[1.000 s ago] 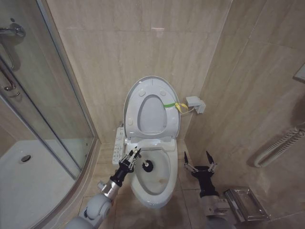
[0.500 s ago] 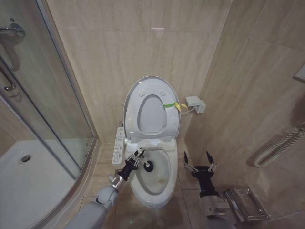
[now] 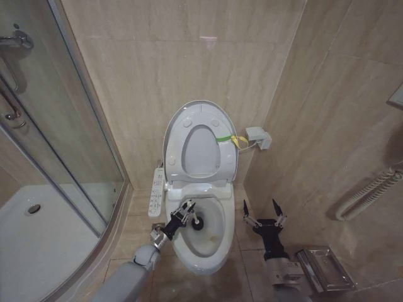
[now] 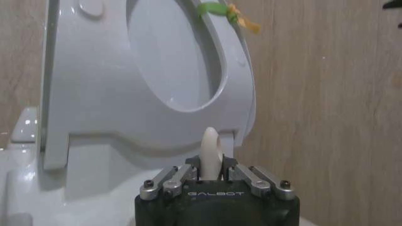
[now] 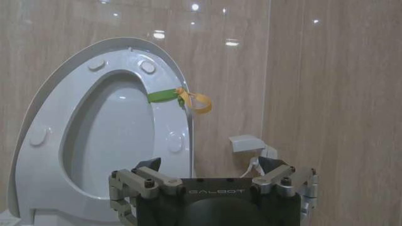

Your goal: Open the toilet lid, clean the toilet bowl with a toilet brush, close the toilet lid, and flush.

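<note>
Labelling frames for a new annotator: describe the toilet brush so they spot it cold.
Find the white toilet bowl against the tiled wall, its toilet lid raised. Over the bowl's left rim, the left gripper grips a slim white handle; that is the toilet brush, ending in a dark round head inside the basin, unlike the flat button panel outside.

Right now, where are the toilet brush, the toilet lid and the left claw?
toilet brush (image 3: 196, 221): head view, dark bristle head inside the bowl.
toilet lid (image 3: 203, 108): head view, upper rim of the raised lid.
left claw (image 3: 184, 212): head view, fingertips closed on the brush handle.
</note>
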`<state>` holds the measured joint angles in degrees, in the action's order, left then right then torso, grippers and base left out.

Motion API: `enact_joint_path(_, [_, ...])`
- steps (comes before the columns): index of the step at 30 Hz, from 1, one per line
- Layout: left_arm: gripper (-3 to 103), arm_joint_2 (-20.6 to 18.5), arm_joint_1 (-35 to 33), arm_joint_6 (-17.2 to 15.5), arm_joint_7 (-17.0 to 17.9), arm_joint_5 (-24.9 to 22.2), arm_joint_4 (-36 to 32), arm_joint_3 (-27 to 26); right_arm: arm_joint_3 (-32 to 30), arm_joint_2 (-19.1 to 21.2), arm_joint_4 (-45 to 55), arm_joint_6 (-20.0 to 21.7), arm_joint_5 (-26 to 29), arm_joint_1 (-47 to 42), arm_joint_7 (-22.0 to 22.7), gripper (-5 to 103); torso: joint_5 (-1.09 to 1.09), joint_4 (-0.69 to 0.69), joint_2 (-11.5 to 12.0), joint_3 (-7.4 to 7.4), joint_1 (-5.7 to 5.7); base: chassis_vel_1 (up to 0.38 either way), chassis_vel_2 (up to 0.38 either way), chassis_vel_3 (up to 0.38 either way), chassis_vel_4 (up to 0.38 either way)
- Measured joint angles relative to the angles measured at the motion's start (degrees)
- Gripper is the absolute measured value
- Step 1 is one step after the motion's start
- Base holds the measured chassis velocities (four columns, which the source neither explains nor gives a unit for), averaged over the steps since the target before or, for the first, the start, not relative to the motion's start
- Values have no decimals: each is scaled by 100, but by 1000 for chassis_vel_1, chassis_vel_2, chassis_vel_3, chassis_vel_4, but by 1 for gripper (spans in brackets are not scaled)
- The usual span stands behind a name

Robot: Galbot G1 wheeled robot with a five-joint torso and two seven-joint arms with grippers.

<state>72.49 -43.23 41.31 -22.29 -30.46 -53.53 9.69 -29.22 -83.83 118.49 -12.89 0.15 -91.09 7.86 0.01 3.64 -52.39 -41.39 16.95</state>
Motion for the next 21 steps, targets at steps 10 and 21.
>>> enact_joint_path(10, [22,299,329,169,-102,139,671,28,0,0,0,0,0,0,0,100,0,1,0,0,0,0,0,0,0])
enact_joint_path(21, [22,365,265,266,-99,211,364,27,0,0,0,0,0,0,0,100,0,1,0,0,0,0,0,0,0])
